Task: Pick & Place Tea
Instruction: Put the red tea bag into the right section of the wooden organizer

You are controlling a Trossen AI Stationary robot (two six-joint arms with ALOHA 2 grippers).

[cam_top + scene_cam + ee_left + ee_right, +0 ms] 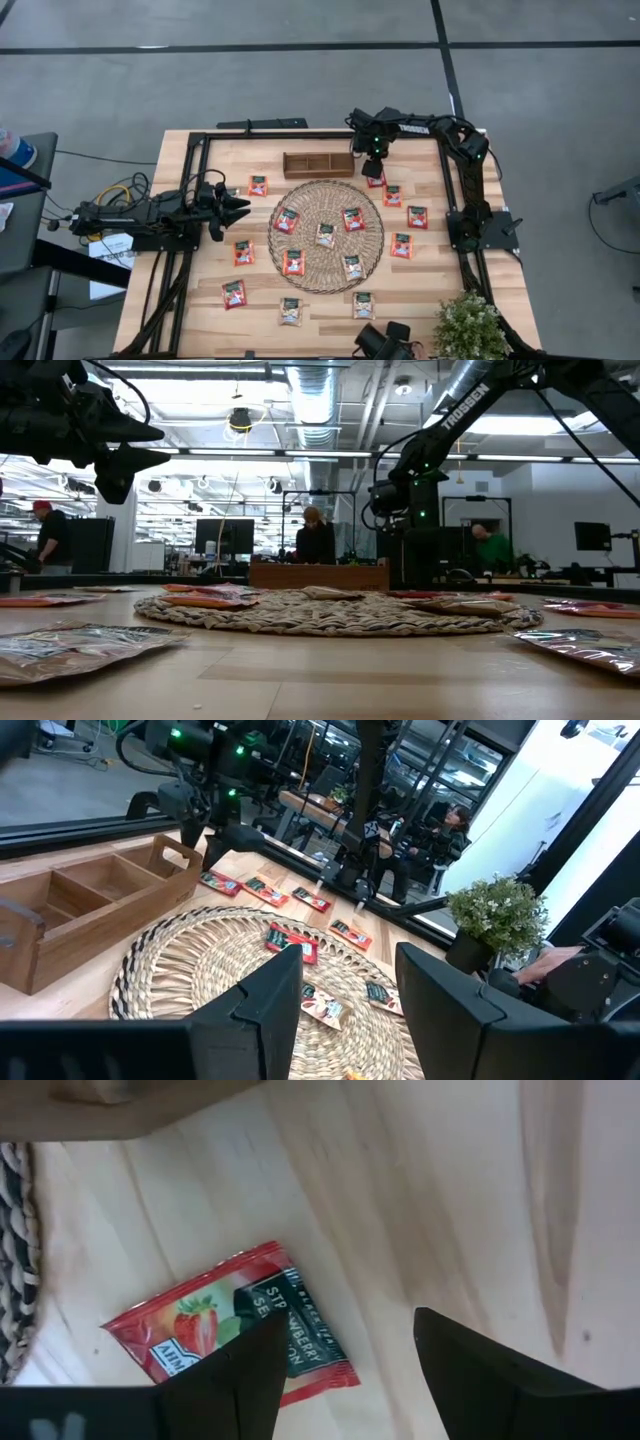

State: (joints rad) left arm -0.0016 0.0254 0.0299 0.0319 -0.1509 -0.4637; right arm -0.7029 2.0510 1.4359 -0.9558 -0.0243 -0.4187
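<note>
Item one: wooden divided tray point(318, 164), set just beyond the far edge of the round woven mat point(326, 236). We see its compartments holding nothing in the left wrist view.

Item two: tea sachets. We count five on the mat, among them a red-orange one point(353, 219) and a pale one with a dark green top point(325, 235). The rest lie on the table around the mat: a row of red-orange ones off its right side point(417, 217), others off its left side point(243, 253), and two pale ones off its near edge point(290, 311). One strawberry sachet point(235, 1335) lies flat on the wood just beside the mat's far right rim, near the tray's right end.

Item three: right gripper point(373, 168), hanging over that strawberry sachet with its fingers spread, not touching it as far as we can tell.

Item four: left gripper point(238, 205), held above the table to the mat's left, pointing toward the mat, fingers spread and holding nothing.

Item five: table point(210, 300) of pale wood planks, with a small potted plant point(470, 327) at the corner near the mat's near right.

Item six: room beyond, with monitors, ceiling lights and people point(316, 540) at benches.
</note>
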